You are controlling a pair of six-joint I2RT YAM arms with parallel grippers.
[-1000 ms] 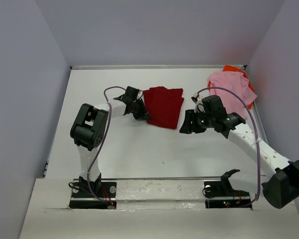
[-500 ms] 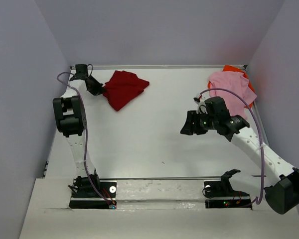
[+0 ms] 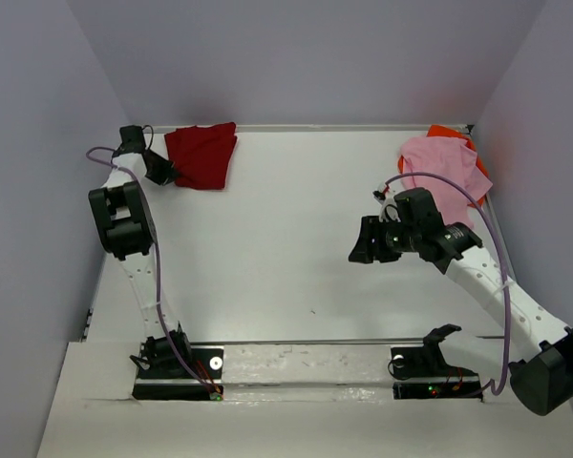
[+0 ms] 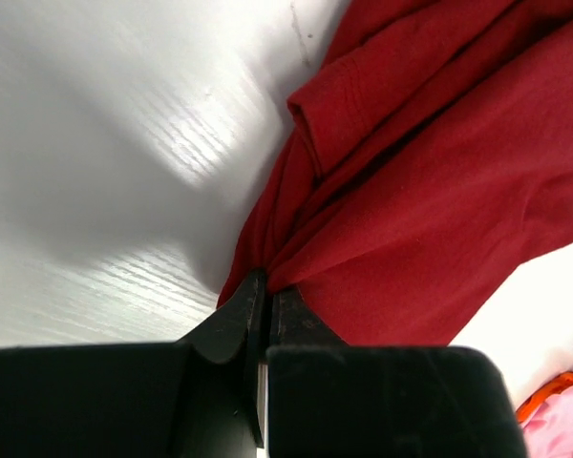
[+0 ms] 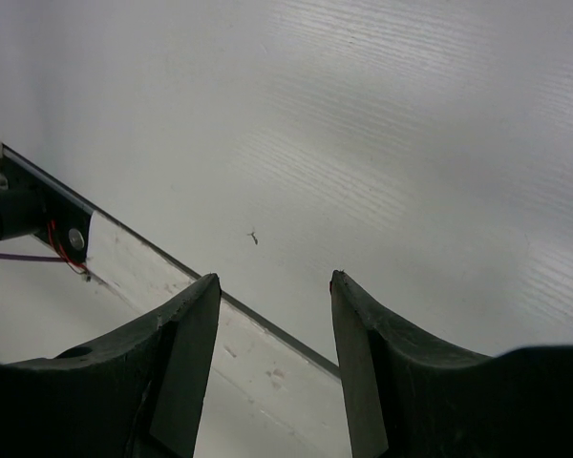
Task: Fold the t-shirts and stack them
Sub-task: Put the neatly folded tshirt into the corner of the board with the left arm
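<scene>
Left gripper (image 3: 162, 172) clamps dark red cloth t-shirt (image 3: 202, 155), far left.
Right gripper (image 3: 363, 240) gapes over white table (image 3: 267, 258); light pink t-shirt (image 3: 444, 176) overlies bright orange t-shirt (image 3: 449, 132).

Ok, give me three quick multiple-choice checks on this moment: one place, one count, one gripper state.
1. Where is the dark red t-shirt? A) far left corner of the table B) table centre C) near right corner
2. How many t-shirts show? A) one B) two C) three
3. The right gripper is: A) shut on a t-shirt B) open, empty C) shut on nothing
Key: 1 A, the top view shows it there, pinched by the left gripper. 2 C, dark red, plus the pink t-shirt lying over the orange t-shirt. 3 B, its jaws stand apart over bare table.
</scene>
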